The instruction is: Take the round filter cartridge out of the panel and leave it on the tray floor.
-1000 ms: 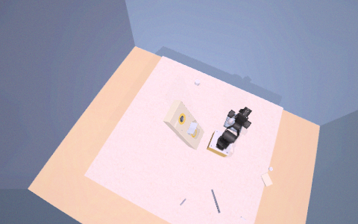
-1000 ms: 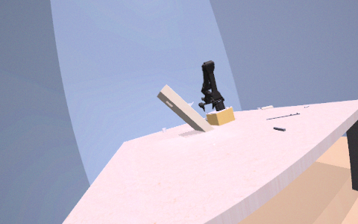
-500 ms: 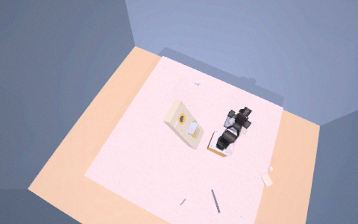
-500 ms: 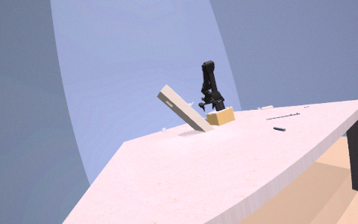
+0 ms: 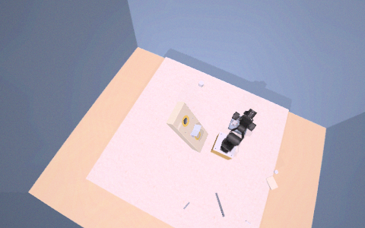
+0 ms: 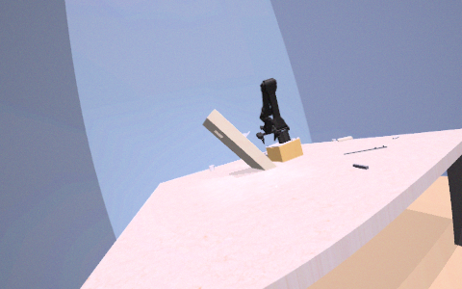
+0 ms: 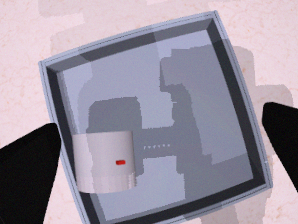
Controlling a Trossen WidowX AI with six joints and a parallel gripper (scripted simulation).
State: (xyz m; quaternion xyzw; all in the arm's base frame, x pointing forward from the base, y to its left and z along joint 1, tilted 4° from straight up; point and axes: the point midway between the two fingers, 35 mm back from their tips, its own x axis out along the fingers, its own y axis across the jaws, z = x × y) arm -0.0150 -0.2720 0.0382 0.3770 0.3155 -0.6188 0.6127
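The cartridge (image 7: 104,162), a white cylinder with a small red mark, lies on its side on the floor of the blue-grey tray (image 7: 244,120) (image 5: 231,125), close to the left wall in the wrist view. Its slotted face is not visible. My gripper (image 7: 164,123) is open and empty, with its fingers wide apart over opposite sides of the tray; neither finger touches the cartridge. The beige service panel (image 5: 176,127) (image 6: 240,142) leans at a slant, with a dark round opening (image 5: 185,121) ringed in orange.
A pale flap (image 5: 196,130) stands out from the panel's lower part, by a second orange ring. The arm's yellow-sided base block (image 5: 220,153) (image 6: 291,151) is beside the panel. A dark rod (image 5: 220,204) (image 6: 366,150) and several small items lie farther away on the table.
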